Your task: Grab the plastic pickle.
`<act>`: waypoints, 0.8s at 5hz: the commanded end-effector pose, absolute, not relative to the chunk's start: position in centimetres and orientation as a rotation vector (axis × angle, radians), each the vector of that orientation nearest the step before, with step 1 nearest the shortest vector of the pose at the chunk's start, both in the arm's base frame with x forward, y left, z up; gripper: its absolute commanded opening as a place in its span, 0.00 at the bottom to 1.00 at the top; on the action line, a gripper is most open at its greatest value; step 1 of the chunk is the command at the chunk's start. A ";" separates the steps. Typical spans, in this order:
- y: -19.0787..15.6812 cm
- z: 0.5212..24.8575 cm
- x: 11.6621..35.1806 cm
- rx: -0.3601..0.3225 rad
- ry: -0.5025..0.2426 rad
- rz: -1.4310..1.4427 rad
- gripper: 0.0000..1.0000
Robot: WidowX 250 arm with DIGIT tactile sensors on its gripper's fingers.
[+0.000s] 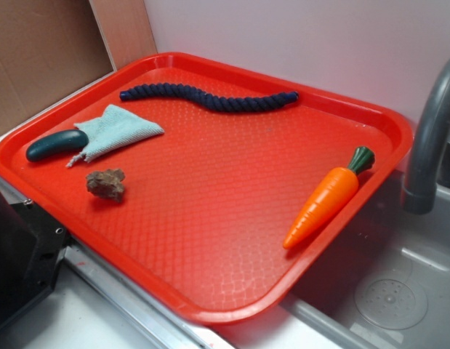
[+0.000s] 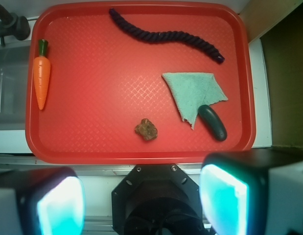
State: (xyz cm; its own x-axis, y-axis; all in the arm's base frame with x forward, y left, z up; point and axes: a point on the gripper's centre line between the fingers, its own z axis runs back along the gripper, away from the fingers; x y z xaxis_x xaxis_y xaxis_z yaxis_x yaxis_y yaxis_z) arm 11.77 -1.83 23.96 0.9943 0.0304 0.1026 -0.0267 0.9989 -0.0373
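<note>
The plastic pickle point(image 2: 213, 122) lies near the right edge of the red tray point(image 2: 92, 154), touching a corner of the pale green cloth point(image 2: 193, 93); the gripper point(image 2: 141, 203) hangs spread wide, well short of it. Likely risks: the fingers snagging the cloth along with the pickle; the glossy rounded body slipping out sideways; a finger striking the tray rim close by.

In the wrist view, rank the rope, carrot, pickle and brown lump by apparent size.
Largest to smallest:
1. rope
2. carrot
3. pickle
4. brown lump
</note>
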 end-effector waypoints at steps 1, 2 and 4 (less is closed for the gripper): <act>-1.8 24.0 11.8 -0.036 -0.103 0.029 1.00; 0.6 22.8 11.7 -0.042 -0.122 0.027 1.00; 4.7 18.2 13.1 -0.042 -0.165 -0.180 1.00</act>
State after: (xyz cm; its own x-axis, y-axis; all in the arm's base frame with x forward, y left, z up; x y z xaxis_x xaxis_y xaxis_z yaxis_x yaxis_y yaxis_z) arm 12.73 4.45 17.41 0.9744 -0.1748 0.1412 0.1829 0.9820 -0.0465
